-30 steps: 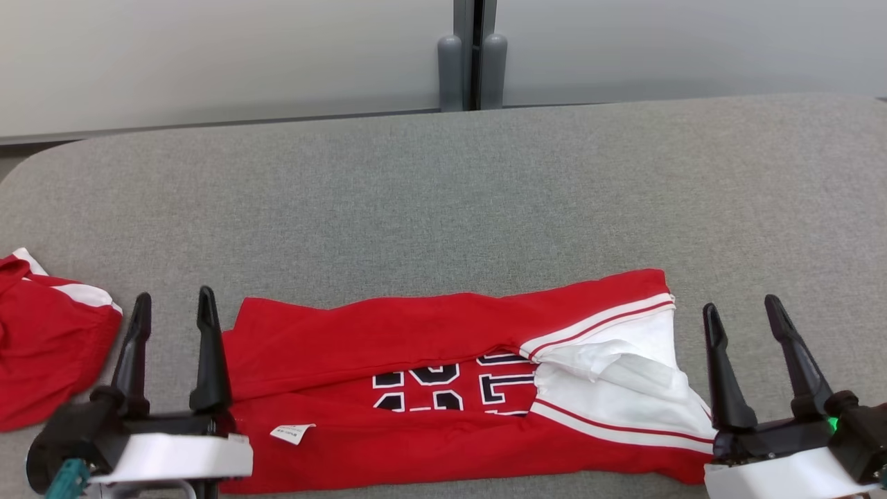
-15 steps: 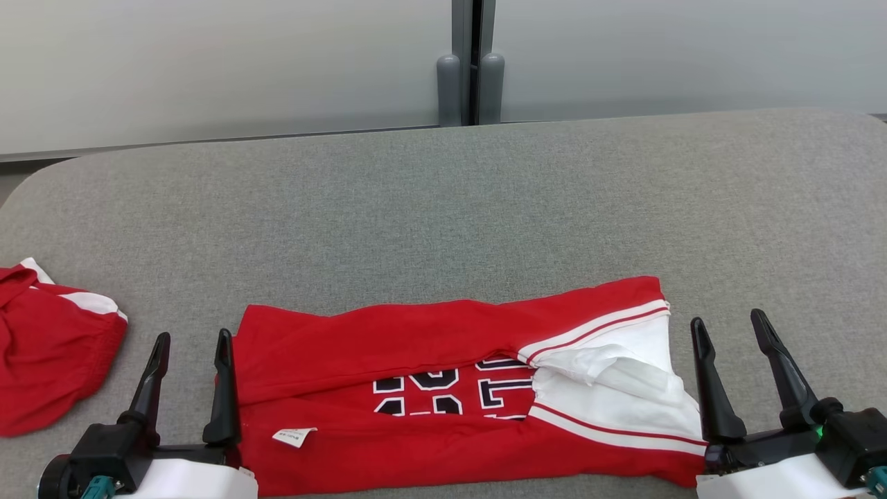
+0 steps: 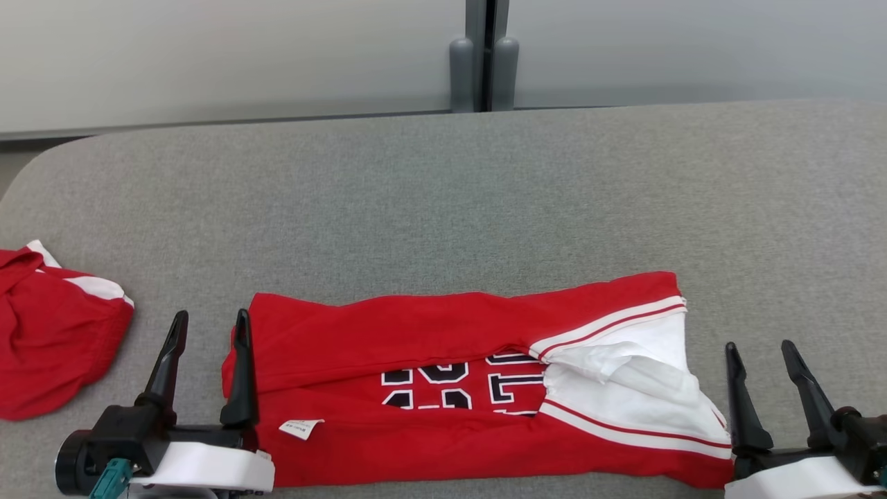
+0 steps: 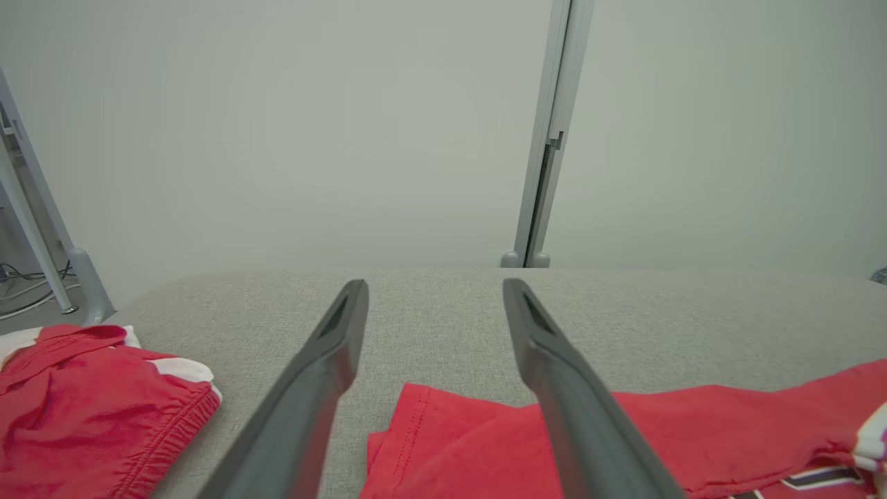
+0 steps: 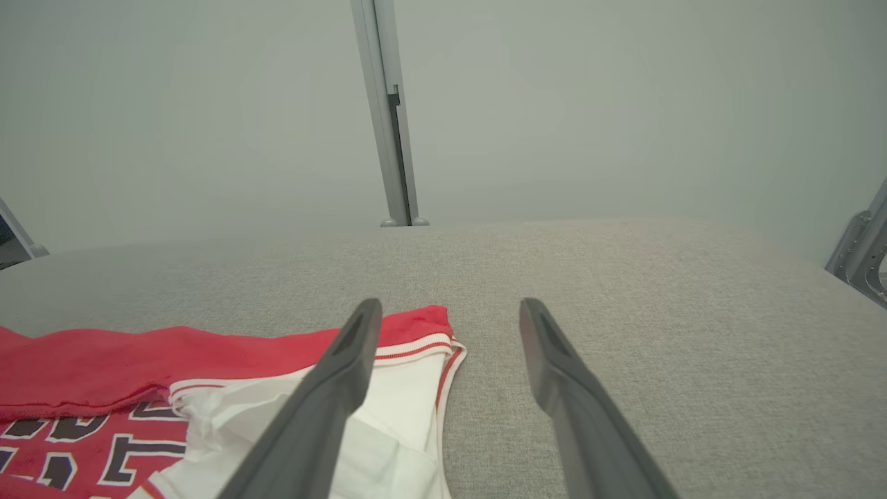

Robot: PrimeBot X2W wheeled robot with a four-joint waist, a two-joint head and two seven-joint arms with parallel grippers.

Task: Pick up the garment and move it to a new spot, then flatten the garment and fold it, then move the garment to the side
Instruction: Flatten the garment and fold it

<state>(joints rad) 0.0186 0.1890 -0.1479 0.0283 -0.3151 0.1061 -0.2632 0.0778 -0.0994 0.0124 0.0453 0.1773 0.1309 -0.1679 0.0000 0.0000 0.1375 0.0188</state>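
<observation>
The folded red jersey [image 3: 416, 326] lies between the left gripper [image 3: 211, 315] and right gripper [image 3: 759, 346]; both jaws stand wide, holding nothing.

Bright, even, shadowless light; sharp.

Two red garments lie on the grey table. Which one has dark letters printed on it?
The long folded garment in the middle: dark letters with white outlines show at its fold. The crumpled garment at the left is plain red and white.
</observation>
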